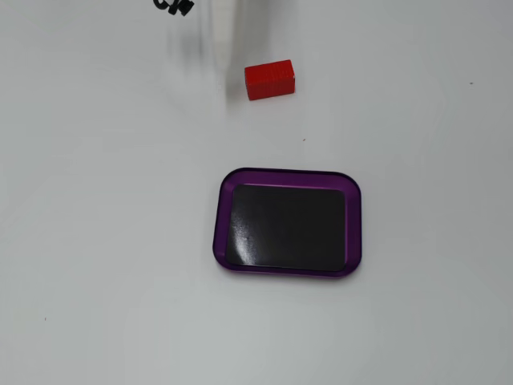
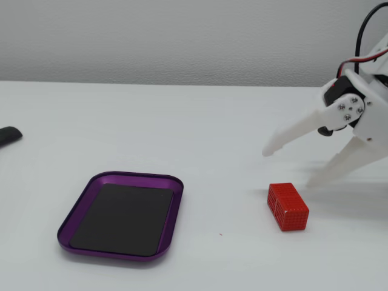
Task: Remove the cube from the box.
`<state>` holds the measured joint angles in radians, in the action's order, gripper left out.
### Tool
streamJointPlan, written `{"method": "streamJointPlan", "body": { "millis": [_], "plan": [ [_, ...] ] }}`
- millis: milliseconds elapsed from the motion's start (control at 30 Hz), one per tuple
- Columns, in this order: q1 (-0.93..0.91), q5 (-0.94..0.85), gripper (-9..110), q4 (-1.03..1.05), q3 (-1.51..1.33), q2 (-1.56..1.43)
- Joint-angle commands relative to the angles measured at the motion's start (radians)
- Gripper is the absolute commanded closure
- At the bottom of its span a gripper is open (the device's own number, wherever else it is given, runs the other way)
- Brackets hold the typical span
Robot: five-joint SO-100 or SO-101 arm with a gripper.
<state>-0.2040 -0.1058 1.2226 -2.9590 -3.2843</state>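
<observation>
On a plain white tabletop (image 2: 200,121), seen from the side in a fixed view: at far left edge, a small dark object (image 2: 9,135), too cut off to identify. Lower left, a shallow rectangular tray with rounded corners, translucent purple rim and glossy black flat bottom (image 2: 76,209), lying flat and holding nothing. Well to the right of it, a small bright red rectangular block with a finely gridded surface (image 2: 288,207), resting on the table outside the tray and well apart from it. Just beyond the block and above it, at far right, a white two-finger gripper (image 2: 288,165), spread wide, gripping nothing, one fingertip (image 2: 268,150) raised and pointing left, the other near the table just beside the block without clearly touching it.

From above in a fixed view: near top centre, only a pale blurred streak of the arm (image 1: 224,36). Red block (image 1: 269,79) just right of that streak, on bare table. Purple tray (image 1: 226,186) below it, well apart, empty.
</observation>
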Motion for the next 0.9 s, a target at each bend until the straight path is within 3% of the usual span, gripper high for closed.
{"method": "streamJointPlan", "body": {
  "millis": [0,100,267,867],
  "plan": [
    [-0.009,0.003,78,0.031,-0.081,-0.133],
    [-0.009,0.003,80,0.057,-0.106,-0.178],
    [-0.002,0.002,103,0.063,-0.106,-0.155],
    [-0.008,-0.009,102,0.063,-0.106,-0.152]
  ]
}}
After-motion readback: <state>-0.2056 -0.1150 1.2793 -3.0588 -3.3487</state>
